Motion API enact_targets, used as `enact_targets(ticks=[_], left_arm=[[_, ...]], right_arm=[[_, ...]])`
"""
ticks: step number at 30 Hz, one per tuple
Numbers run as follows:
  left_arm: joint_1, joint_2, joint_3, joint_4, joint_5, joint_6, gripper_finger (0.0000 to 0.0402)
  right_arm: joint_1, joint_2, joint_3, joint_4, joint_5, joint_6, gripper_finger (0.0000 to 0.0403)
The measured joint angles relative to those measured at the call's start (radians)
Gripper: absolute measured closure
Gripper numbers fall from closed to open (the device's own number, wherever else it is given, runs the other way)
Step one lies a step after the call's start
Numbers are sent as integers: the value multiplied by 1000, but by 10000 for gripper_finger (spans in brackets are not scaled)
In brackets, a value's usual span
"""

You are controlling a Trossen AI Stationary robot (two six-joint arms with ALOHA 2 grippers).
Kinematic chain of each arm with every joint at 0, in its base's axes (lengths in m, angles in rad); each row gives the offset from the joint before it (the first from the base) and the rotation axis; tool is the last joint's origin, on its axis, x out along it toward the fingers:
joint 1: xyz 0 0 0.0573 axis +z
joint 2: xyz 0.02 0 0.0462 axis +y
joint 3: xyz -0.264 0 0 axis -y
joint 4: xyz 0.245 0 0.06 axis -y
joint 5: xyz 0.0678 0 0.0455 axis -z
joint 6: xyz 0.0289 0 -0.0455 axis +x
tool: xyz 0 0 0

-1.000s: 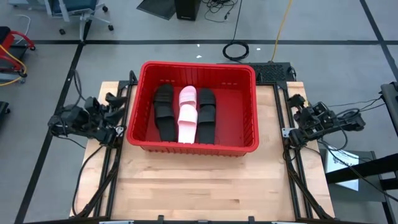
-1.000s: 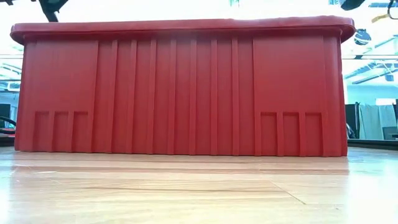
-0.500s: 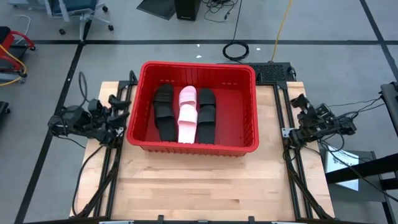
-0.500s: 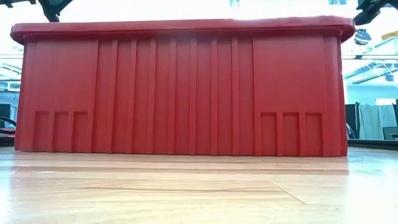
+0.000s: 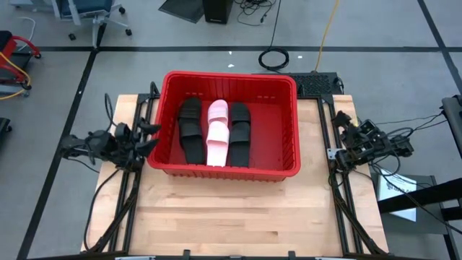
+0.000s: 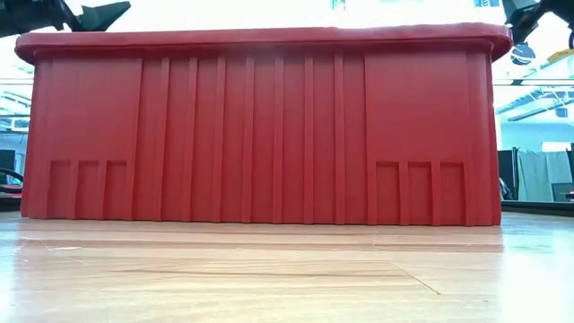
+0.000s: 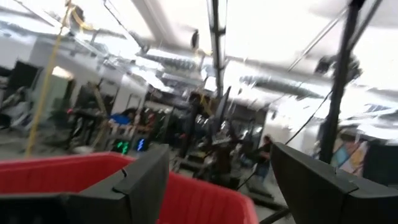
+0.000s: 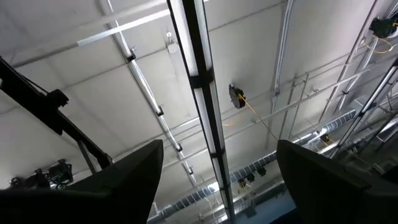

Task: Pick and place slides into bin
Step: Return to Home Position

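Wood covers the table [image 5: 216, 209], and grey floor [image 5: 404, 65] lies all around it. At the back middle of the table stands the red bin [image 5: 224, 172]. All the slides I can see are inside it. They lie on the bin's bottom in three rows, side by side. The pink slides [image 5: 218, 133] are in the middle, with black slides [image 5: 189, 130] on each side of them. Each row looks like two slides, one partly on top of the other (I think that makes six, but I cannot be sure from above). The part of the bin nearest the right arm holds nothing. No slide lies on the table outside the bin.

The left gripper [image 5: 149, 136] is just beside the bin's left wall, up near the rim, and it points at the bin. Its two fingers stand apart with nothing between them. Its own camera looks past them over the red rim.

The right gripper [image 5: 352, 130] is at the right edge of the table, well apart from the bin. It points up (its camera sees only the ceiling [image 8: 124, 74]). Its fingers are spread too, and they hold nothing.

So I judge the putting-in part is done. Both arms are coming out from their resting spots at the sides, toward the bin. The left one may have come farther, since it is so close to the bin. From table height, the bin's front wall hides the slides.
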State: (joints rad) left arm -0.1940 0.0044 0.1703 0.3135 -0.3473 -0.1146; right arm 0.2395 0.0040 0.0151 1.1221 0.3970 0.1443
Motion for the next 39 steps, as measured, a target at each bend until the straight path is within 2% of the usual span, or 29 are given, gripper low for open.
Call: enact_targets(ticks=[7, 15, 21, 32, 39], left_arm=[[-24, 0, -162, 230, 31, 5, 119], [-85, 0, -161, 153, 9, 0, 119], [-103, 0, -160, 131, 17, -19, 119], [-104, 1, -159, 125, 23, -40, 119], [-104, 2, -159, 125, 22, -38, 119]], right_arm=[[0, 0, 0, -66, -4, 0, 101], [0, 0, -1, -190, -5, -47, 101], [0, 0, -1, -445, -5, -123, 101], [0, 0, -1, -843, -4, -169, 101], [0, -1, -1, -946, -5, -123, 101]])
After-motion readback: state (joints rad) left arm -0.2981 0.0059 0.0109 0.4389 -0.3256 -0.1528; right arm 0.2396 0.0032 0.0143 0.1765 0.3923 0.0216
